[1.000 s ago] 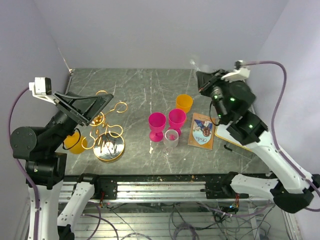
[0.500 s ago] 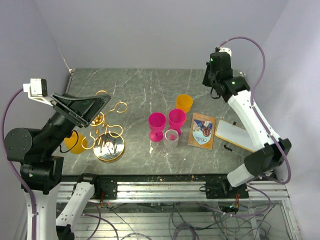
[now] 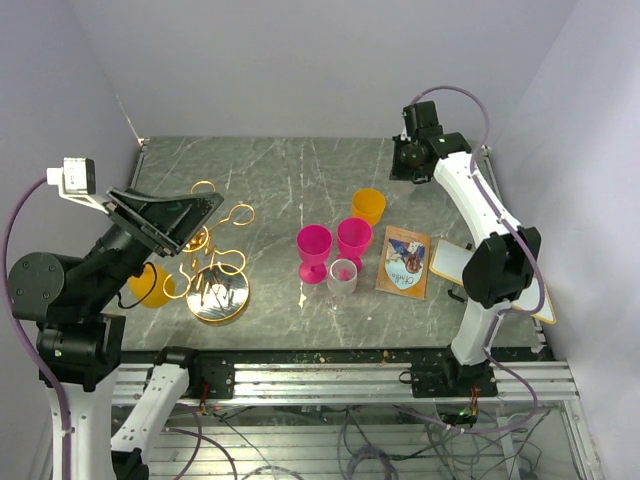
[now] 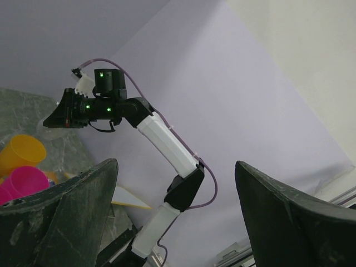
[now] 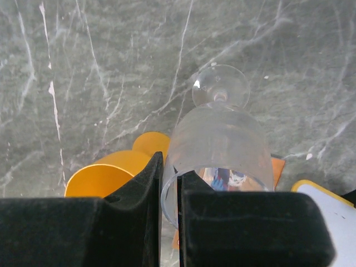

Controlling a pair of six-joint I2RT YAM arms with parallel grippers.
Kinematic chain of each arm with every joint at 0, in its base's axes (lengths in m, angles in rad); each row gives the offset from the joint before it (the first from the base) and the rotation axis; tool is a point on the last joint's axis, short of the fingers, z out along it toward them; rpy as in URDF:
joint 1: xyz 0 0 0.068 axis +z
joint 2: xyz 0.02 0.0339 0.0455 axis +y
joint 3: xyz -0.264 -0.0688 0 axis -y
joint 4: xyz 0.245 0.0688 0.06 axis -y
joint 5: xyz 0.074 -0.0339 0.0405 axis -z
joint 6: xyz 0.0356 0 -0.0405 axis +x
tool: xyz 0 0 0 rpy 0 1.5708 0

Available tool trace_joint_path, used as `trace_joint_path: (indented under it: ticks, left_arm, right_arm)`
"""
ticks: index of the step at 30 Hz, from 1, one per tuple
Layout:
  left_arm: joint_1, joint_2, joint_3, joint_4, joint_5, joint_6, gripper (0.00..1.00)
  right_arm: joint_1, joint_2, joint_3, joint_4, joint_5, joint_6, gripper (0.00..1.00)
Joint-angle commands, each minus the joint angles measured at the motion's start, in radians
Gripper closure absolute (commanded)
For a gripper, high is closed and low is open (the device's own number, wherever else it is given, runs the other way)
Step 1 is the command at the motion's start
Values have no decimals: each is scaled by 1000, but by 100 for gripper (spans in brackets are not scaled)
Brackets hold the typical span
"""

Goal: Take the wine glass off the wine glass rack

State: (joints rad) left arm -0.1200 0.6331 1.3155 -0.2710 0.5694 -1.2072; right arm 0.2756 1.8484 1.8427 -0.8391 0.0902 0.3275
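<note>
My right gripper (image 5: 168,167) is shut on the rim of a clear wine glass (image 5: 219,133), one finger inside the bowl and one outside, with the stem and foot pointing away. In the top view this gripper (image 3: 400,160) hangs over the table's back right, and the clear glass is too faint to make out there. The gold wire wine glass rack (image 3: 218,285) stands at the front left. A yellow glass (image 3: 150,285) sits by its left arms. My left gripper (image 3: 205,205) is open and empty, raised above the rack, with wide-apart fingers (image 4: 289,211).
Two magenta glasses (image 3: 314,245) (image 3: 354,238), a small clear cup (image 3: 342,275) and an orange glass (image 3: 368,205) stand mid-table. A printed card (image 3: 405,262) and a white board (image 3: 465,265) lie at the right. The orange glass (image 5: 111,172) is below my right gripper.
My right arm has come down from higher up, carrying the clear glass over the back right of the table. The left arm has barely moved.
</note>
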Motion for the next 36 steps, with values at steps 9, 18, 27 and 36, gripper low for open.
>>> trace_joint_path:
  ticks: [9,18,27,36]
  left_arm:
    - [-4,9,47,-58,21,53,4]
    - [-5,3,59,-116,7,88,4]
    - [-4,7,141,-309,-108,205,5]
    - [-4,-20,199,-545,-348,308,10]
  right_arm:
    - [-4,133,77,-52,-80,-44,100]
    - [-4,147,72,-52,-90,-45,100]
    - [-3,120,89,-63,-83,-55,77]
    - [-2,53,103,-69,-83,-60,59]
